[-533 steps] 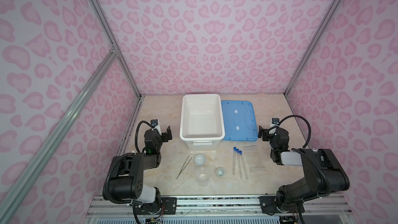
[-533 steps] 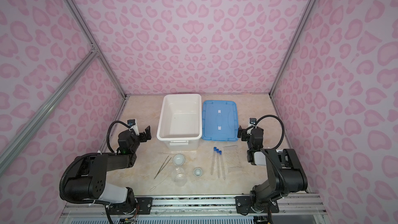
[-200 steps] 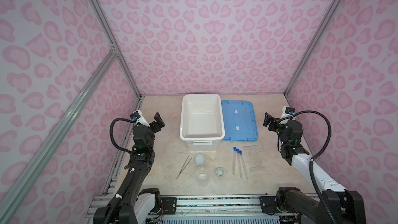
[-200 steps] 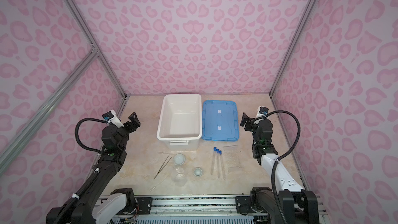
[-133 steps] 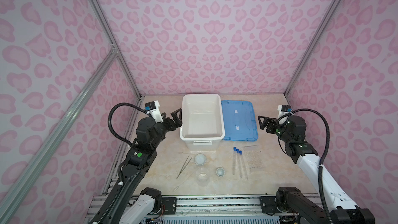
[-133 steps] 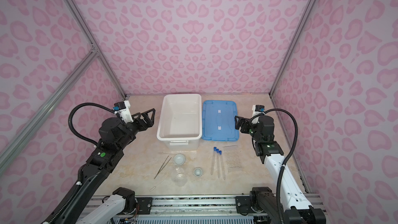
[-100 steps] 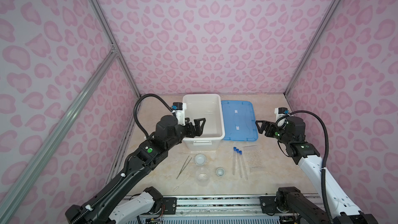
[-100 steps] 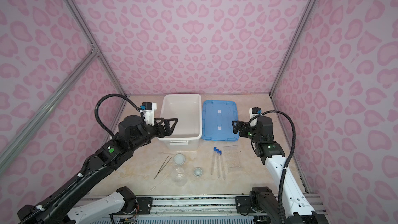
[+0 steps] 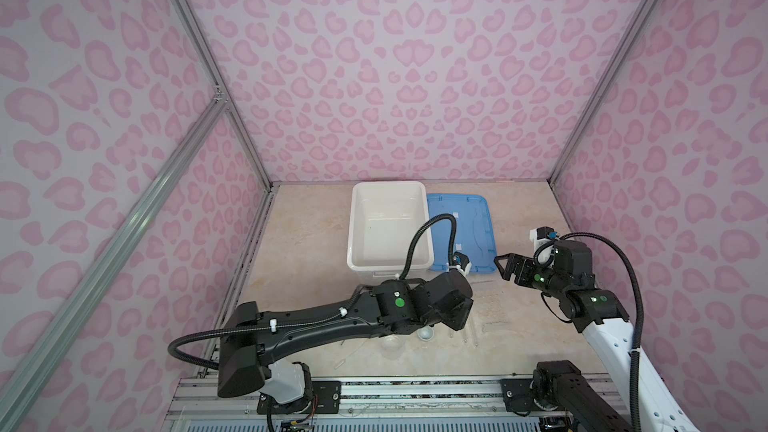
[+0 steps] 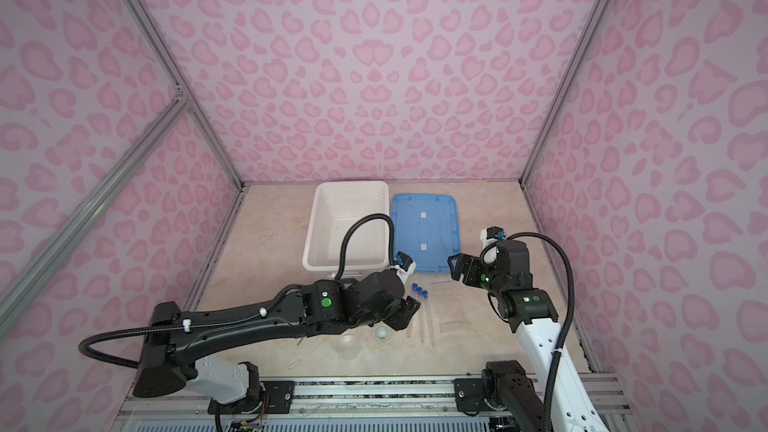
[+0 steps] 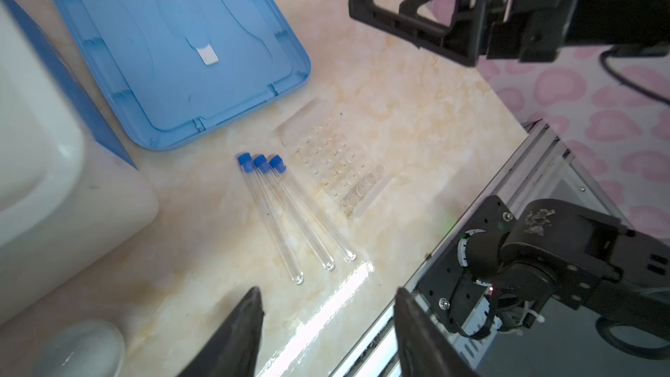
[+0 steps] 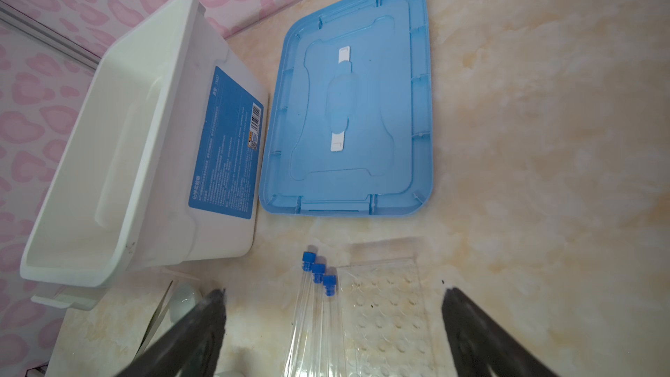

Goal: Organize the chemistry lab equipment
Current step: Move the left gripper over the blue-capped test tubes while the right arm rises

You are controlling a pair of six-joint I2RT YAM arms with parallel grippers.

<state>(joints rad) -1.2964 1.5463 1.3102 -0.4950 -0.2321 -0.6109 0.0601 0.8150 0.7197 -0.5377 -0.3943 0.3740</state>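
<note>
Three tubes (image 11: pixel 294 215) lie side by side on the surface (image 11: pixel 398 103), near the empty bin (image 10: pixel 353 183) where they likely belong. The left gripper (image 11: pixel 326 331) hovers by their round ends, fingers half-wide and empty, apparently lining up a pick. The right gripper (image 10: pixel 456 268) hangs apart, fingers wide and empty.

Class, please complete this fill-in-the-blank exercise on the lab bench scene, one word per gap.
1. The clear tubes lying side by side on the table number ___.
2. Their caps are coloured ___.
3. The bin beside the lid is coloured ___.
4. The left hand and the right hand are both open and hold ___.

Missing words: three; blue; white; nothing.
</note>
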